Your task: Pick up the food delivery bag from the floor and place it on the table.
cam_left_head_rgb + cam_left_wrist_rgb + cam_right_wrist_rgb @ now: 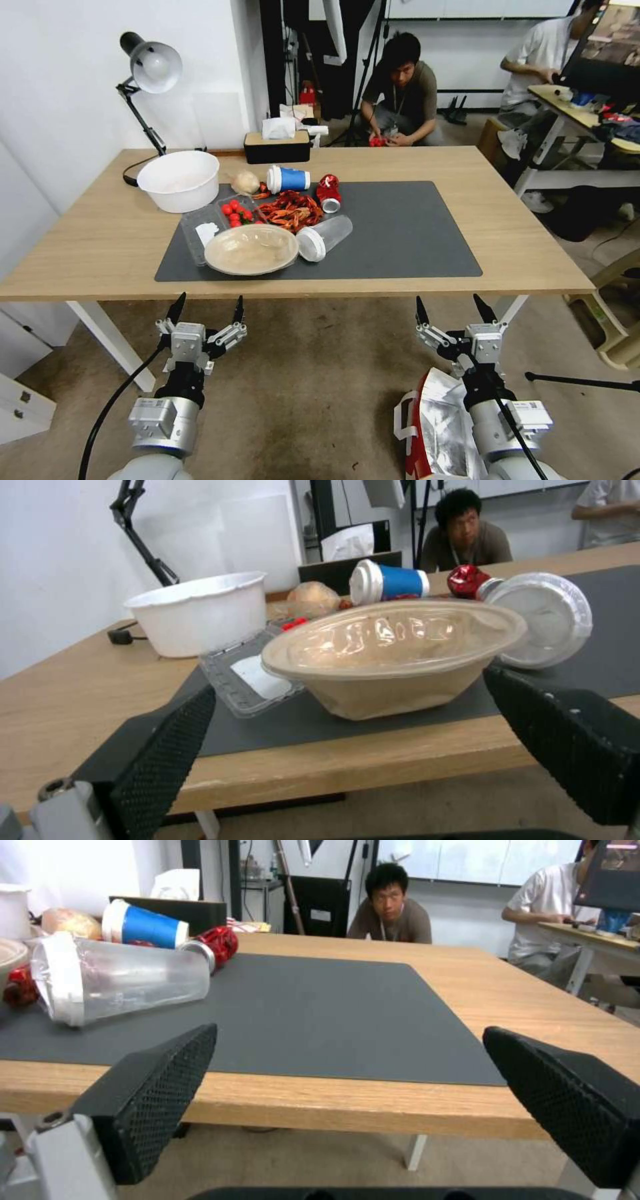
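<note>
Both the left tool (207, 307) and right tool (455, 309) hover spread before the desk (520, 227), while the bag (437, 427) sits on the floor (313, 400) under the right tool's wrist, apparently untouched.

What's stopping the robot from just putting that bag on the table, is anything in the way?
Nothing visible blocks it. The food delivery bag sits on the floor under the right gripper. The mat's right half is bare; the lidded bowl and clear cup crowd its left half.
</note>
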{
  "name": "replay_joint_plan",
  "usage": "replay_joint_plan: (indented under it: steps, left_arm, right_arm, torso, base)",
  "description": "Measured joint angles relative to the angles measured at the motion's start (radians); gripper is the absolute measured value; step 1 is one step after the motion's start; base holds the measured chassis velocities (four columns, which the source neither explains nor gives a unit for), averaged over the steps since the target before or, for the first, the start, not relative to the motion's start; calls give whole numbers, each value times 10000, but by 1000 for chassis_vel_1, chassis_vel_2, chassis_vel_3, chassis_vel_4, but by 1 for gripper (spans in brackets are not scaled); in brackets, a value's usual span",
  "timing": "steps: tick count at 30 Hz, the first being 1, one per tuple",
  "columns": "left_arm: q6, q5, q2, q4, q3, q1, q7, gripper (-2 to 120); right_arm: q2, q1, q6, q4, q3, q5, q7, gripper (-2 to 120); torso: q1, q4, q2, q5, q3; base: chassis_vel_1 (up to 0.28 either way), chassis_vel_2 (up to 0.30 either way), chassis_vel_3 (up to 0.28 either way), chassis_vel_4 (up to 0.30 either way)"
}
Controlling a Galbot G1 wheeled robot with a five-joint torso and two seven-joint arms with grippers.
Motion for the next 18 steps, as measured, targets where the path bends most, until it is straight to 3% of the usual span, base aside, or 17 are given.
replay_joint_plan:
  steps: [13,18]
  left_arm:
    - [0,0,0,0,0,0,0,100]
    - [-163,-627,457,255,9,-609,-112,100]
  right_arm:
    - [0,0,0,0,0,1,0,100]
    - [-551,776,21,7,2,65,361,100]
  torso:
    - [0,0,0,0,0]
    - [-3,-2,1,1,0]
  base:
    - [0,0,0,0]
    - [0,0,0,0]
